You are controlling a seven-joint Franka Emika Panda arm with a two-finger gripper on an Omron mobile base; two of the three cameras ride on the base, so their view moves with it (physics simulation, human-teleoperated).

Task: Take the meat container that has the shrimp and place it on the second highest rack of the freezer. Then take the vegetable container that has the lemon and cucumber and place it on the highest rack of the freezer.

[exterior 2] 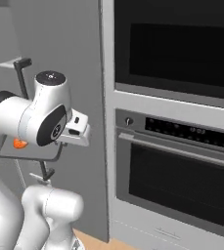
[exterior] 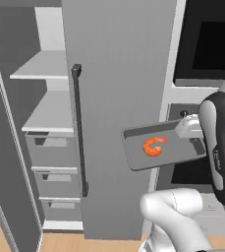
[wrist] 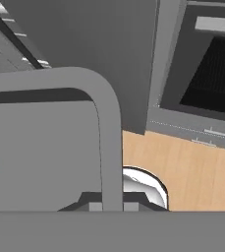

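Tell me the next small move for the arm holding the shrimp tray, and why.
Probably swing the tray left toward the open shelves. The tool is shut on the rim of the meat container, which hangs in the air in front of the freezer's partly open grey panel, shrimp inside. The second highest rack lies to the left, beyond the dark bar handle.

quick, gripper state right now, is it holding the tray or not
Gripper: jaws shut on the rim of the meat container, held in the air with the shrimp in it.
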